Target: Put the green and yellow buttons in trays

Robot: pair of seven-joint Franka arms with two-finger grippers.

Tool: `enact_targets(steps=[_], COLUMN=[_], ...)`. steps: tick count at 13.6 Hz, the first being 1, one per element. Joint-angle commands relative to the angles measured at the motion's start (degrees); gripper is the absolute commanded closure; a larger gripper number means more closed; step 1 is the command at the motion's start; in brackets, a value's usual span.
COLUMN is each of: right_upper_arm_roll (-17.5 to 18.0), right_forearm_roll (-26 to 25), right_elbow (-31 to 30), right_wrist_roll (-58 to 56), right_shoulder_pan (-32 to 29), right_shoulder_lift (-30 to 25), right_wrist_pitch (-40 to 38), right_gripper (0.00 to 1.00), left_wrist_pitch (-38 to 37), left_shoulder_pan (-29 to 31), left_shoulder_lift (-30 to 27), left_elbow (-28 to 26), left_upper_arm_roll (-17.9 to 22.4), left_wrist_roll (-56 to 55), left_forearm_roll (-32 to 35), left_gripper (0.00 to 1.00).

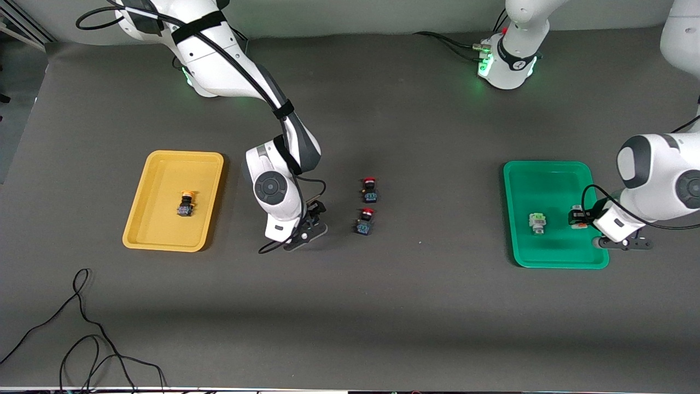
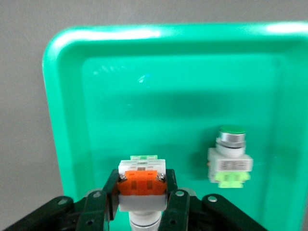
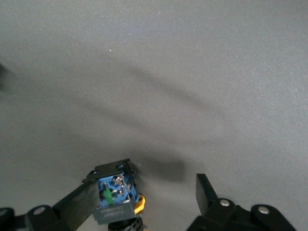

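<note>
My left gripper (image 2: 142,186) (image 1: 578,216) is shut on a whitish button with an orange-red part (image 2: 142,179), low over the green tray (image 2: 62,120) (image 1: 547,165) at the left arm's end. A whitish button with a green part (image 2: 230,161) (image 1: 537,223) lies in that tray beside it. My right gripper (image 3: 147,190) (image 1: 305,229) is down at the table between the yellow tray (image 1: 164,243) and the middle, open. A black-bodied yellow-capped button (image 3: 115,195) lies between its fingers, touching one, with a gap to the other. Another yellow-capped button (image 1: 186,203) lies in the yellow tray.
Two black buttons with red caps (image 1: 369,189) (image 1: 365,221) lie mid-table, just toward the left arm's end from my right gripper. A loose black cable (image 1: 82,328) curls on the table near the front camera at the right arm's end.
</note>
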Motion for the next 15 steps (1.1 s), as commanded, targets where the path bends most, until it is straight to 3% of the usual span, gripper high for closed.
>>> enact_targets(steps=[1, 2, 3, 6, 13, 15], right_upper_arm_roll=[-0.49, -0.49, -0.49, -0.41, -0.49, -0.58], right_forearm_roll=[0.66, 0.83, 1.09, 1.88, 2.33, 2.24], right_elbow=[-0.48, -0.48, -0.40, -0.40, -1.62, -1.71], right_wrist_roll=[-1.33, -1.42, -1.33, -0.54, -0.54, -0.63], right_shoulder_pan=[0.72, 0.55, 0.55, 0.63, 2.65, 2.92], right_shoulder_lift=[-1.01, -1.45, -1.98, -3.21, -2.42, -1.99], right_wrist_pitch=[0.15, -0.46, -1.17, -3.63, -3.64, -3.37], right_gripper=[0.11, 0.11, 0.11, 0.11, 0.11, 0.16], left_wrist_pitch=[1.91, 1.92, 1.83, -1.75, -34.78, -39.37], left_shoulder_pan=[0.31, 0.22, 0.14, 0.13, -0.22, -0.31], left_shoulder_lift=[0.25, 0.60, 0.69, -0.70, -6.41, -10.18], left_elbow=[-0.93, -0.75, -0.49, 1.44, 24.00, 26.49], left_upper_arm_roll=[0.50, 0.50, 0.50, 0.33, -4.15, -4.59], left_wrist_roll=[0.81, 0.90, 0.99, 1.07, 0.99, 0.99], left_forearm_roll=[1.48, 1.48, 1.48, 1.48, -4.13, -7.04], left_gripper=[0.73, 0.49, 0.05, 0.01, 0.00, 0.00])
